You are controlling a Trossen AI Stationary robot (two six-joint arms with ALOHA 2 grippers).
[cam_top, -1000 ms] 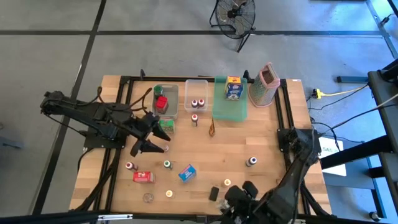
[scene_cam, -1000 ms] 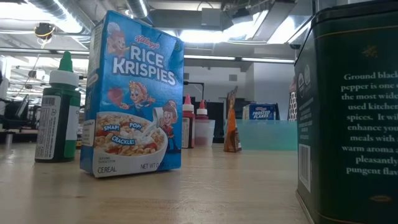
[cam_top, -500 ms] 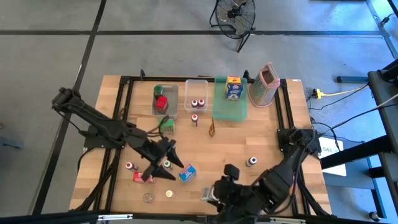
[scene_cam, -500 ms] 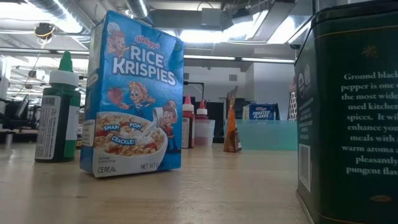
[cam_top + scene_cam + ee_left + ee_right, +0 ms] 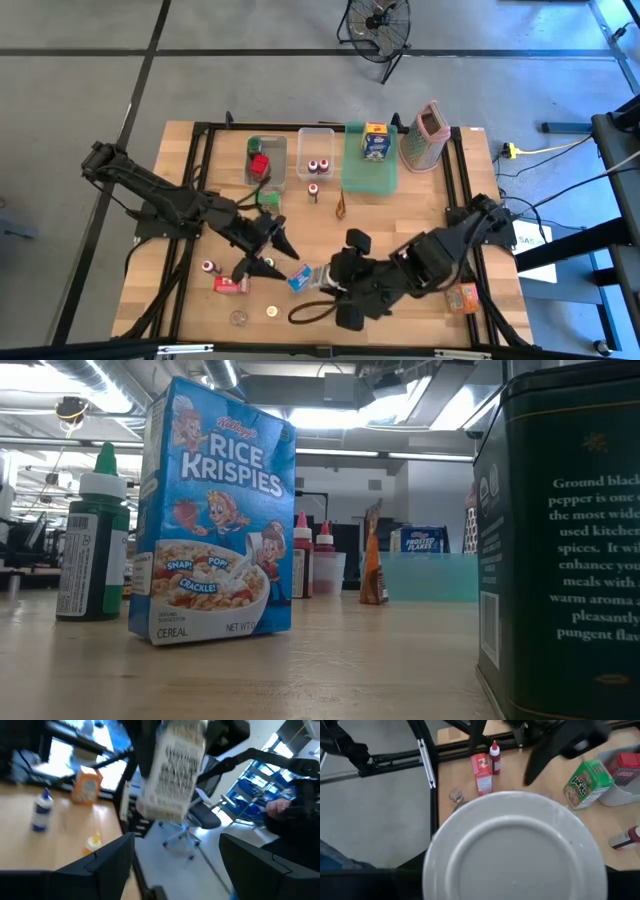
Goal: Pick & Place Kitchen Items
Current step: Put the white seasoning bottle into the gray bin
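My right gripper [image 5: 325, 280] is shut on a small round labelled jar [image 5: 172, 770]. It is held above the table's near middle, beside the blue Rice Krispies box [image 5: 298, 278]. The jar's white flat end [image 5: 515, 847] fills the right wrist view. My left gripper [image 5: 265, 262] hovers open just left of it, with nothing between its fingers [image 5: 100, 865]. A red box [image 5: 230, 285] and a red-capped bottle [image 5: 208, 267] stand on the table near it. A green-capped bottle [image 5: 92, 540] and a dark pepper tin [image 5: 560, 540] stand upright in the low view, which shows neither gripper. My right gripper pinches the jar by its round wall [image 5: 162, 750], one dark finger [image 5: 145, 745] on either side. The fingers come from above, slanting down. The jar hangs below them, lifted clear of the table, its white end turned toward the wrist.
At the far edge stand two clear bins [image 5: 268, 160] [image 5: 318, 150], a green tray [image 5: 370, 170] with a box, and the pink grater [image 5: 428, 135]. A green box [image 5: 585, 782] lies by the left bin. An orange box [image 5: 462, 297] sits near the right edge.
My right gripper has risen from the near edge and gone toward the table's left and far side, rolling its wrist, with the jar lifted clear. My left gripper has moved toward the near edge and the right, staying open, and has slowed beside the blue box.
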